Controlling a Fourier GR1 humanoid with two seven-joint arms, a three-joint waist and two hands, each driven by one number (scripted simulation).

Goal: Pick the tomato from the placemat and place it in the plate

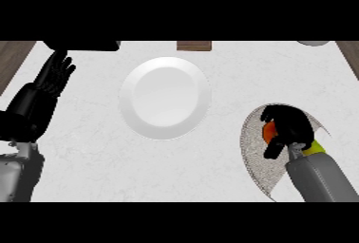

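Orange-red peeking out from under my right hand [289, 129] — that's the tomato [269, 131], and it's sitting on the grey speckled placemat [254, 152] at the right side of the counter [91, 156]. My fingers are curled down over it, thumb side hooked round, so I'd call that a wrap on the tomato; most of the fruit is hidden beneath the palm. Whether it's off the mat or resting on it, I can't tell from up here. There's a yellow-green something [317, 146] just beside my wrist on the mat; too covered to name.

Handling-wise, I'm judging this as a light, round, smooth-skinned thing: it'll want to roll and could slide out if the fingers only catch the top. Soft too, so squeezing risks bruising it. Best hold, I reckon, is around its widest part, fingers and thumb on opposite sides.

White plate [165, 98] is well apart from the mat, up and to the left, middle of the counter, nothing on it. That's the destination; the carry goes leftward across bare marble.

Left hand [53, 78] is resting at the left edge, fingers straight and up, out of the way.
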